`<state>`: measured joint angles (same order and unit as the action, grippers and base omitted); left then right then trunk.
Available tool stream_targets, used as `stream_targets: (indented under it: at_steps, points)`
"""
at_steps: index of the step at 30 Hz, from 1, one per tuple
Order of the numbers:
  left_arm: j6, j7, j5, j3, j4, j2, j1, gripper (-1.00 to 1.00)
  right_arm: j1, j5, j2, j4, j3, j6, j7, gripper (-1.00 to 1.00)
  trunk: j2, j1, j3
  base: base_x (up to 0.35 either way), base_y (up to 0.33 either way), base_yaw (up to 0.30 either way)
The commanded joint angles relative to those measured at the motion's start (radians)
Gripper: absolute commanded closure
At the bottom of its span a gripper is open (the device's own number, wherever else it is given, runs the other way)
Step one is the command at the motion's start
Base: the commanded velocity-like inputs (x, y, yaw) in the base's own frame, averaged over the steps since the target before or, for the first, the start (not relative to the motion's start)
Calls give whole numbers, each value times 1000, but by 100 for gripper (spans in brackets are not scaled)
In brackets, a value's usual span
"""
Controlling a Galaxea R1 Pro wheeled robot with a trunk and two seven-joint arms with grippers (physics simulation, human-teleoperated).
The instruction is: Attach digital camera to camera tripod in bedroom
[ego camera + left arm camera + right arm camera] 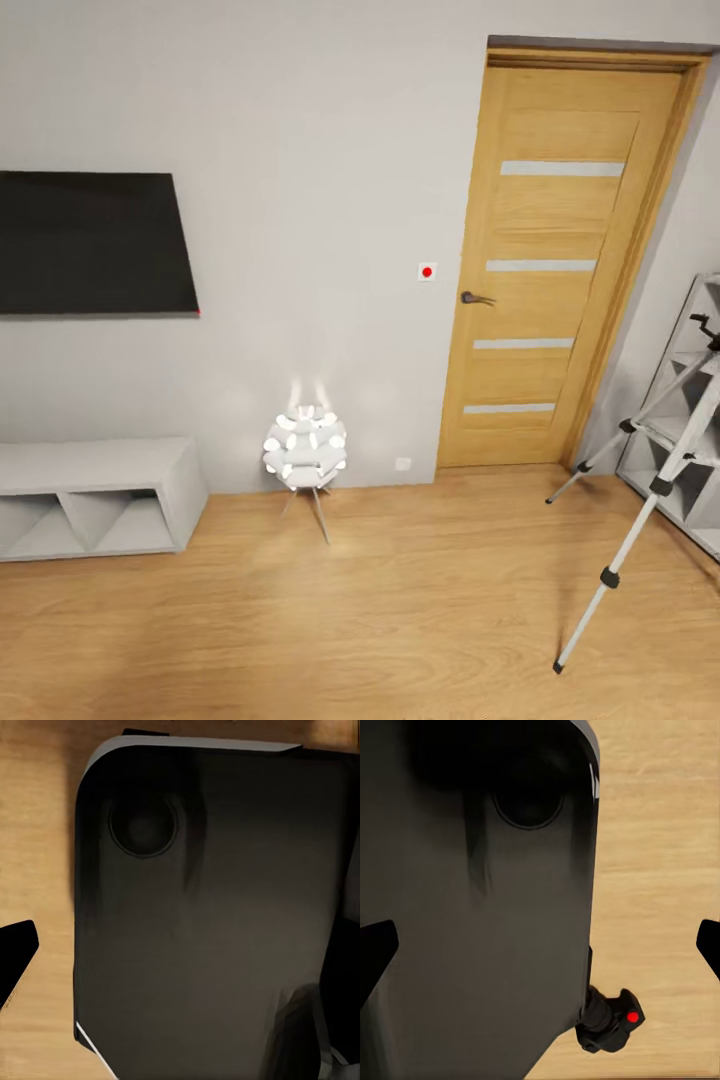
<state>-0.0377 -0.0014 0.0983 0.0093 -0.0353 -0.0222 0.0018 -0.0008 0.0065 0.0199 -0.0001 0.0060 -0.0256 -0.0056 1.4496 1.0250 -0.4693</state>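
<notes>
right end effector [540, 945] fingers spread wide, gripping nothing, little black camera [610, 1020] with red dot on the wood floor [660, 870], silver-legged tripod [640, 500] at 3 o'clock by the oak door [560, 260], left end effector can't tell

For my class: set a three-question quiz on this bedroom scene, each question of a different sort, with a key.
1. True or false: the tripod stands at the right of the head view, in front of the white shelving.
2. What lies on the wood floor beside the robot's dark base in the right wrist view? A) a book B) the camera C) a cup
3. Fill in: the door is ____ (open/closed).

Key: 1 true. 2 B: it is small, black, with a red dot. 3 closed.
</notes>
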Motion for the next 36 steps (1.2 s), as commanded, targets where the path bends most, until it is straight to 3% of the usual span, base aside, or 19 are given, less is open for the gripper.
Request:
stream_targets:
  at_steps: [1, 36]
  points:
    - [-2, 0, 11, 0, -1, 0, 0, -100, 0, 1, 0, 0, 1, -3, -1, -100, 0, 0, -1, 0, 0, -290]
    - [-3, -1, 12, 0, -2, -1, 0, -100, 0, 1, 0, 0, 2, -5, -1, -100, 0, 0, -1, 0, 0, -290]
